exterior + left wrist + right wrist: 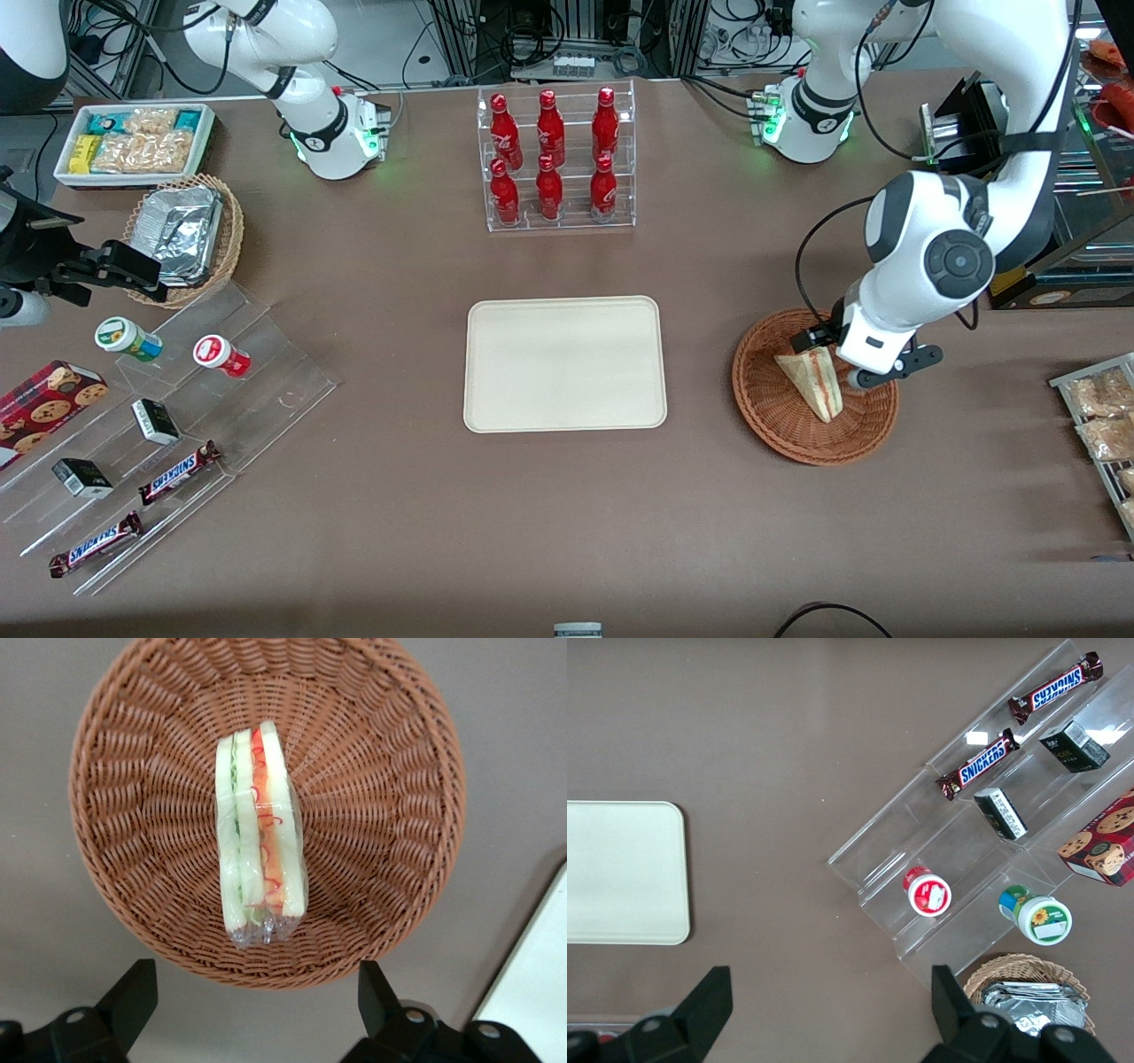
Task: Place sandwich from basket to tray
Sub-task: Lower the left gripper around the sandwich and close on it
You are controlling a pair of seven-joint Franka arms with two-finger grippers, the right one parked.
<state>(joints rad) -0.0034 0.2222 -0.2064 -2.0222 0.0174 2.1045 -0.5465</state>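
The sandwich (815, 381) is a clear-wrapped triangular wedge standing on edge in the round reddish-brown wicker basket (780, 434), toward the working arm's end of the table. In the left wrist view the sandwich (260, 828) shows its red and green filling, with the basket (381, 797) around it. My left gripper (858, 377) hovers above the basket. It is open and empty (257, 1001), with its fingers apart above the basket's rim and clear of the sandwich. The cream tray (564, 363) lies flat and bare at the table's middle, beside the basket, and its corner shows in the left wrist view (540, 974).
A clear rack of red bottles (556, 159) stands farther from the front camera than the tray. Toward the parked arm's end are a white bin of snacks (133, 142), a foil-filled wicker basket (186, 230) and an acrylic stepped display (177, 408). Snack packets (1103, 425) lie at the working arm's end.
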